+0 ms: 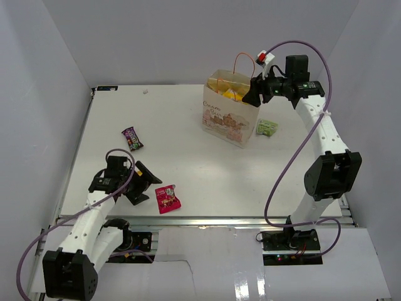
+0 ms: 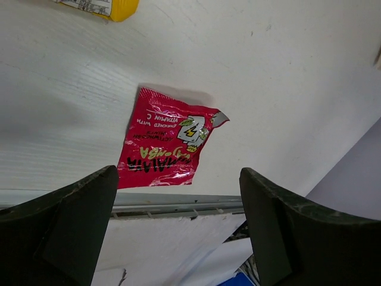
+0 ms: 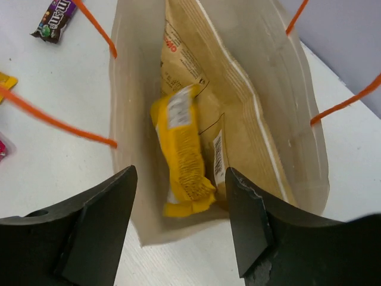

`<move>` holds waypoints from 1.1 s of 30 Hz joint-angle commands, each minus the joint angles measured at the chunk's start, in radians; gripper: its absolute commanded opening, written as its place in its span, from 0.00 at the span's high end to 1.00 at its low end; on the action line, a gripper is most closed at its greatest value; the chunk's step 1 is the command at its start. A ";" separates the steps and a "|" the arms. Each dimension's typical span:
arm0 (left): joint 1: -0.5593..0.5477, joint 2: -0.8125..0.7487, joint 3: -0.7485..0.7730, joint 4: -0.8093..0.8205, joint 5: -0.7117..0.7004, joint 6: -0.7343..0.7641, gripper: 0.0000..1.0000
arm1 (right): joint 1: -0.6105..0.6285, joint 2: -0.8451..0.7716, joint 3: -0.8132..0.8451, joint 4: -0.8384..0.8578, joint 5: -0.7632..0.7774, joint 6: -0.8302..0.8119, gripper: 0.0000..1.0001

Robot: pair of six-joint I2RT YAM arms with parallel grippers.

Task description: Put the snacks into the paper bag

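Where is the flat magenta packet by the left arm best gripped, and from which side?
Grip the magenta packet across its shorter width, coming down from above. It lies flat on the table, so no side offers an edge underneath; the open jaws of the left gripper probably span it.

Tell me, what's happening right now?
Left fingers open near magenta packet. Right fingers open above paper bag; yellow packet inside. Nothing blocking.
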 commanded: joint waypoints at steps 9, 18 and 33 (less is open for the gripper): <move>-0.277 0.381 0.135 0.060 -0.156 -0.088 0.20 | -0.135 -0.229 -0.148 0.013 -0.084 0.013 0.30; -0.383 0.612 0.221 0.008 -0.282 -0.065 0.22 | -0.253 -0.374 -0.413 0.002 -0.135 -0.047 0.29; -0.527 0.918 0.357 -0.076 -0.451 -0.074 0.80 | -0.261 -0.472 -0.559 -0.015 -0.177 -0.075 0.28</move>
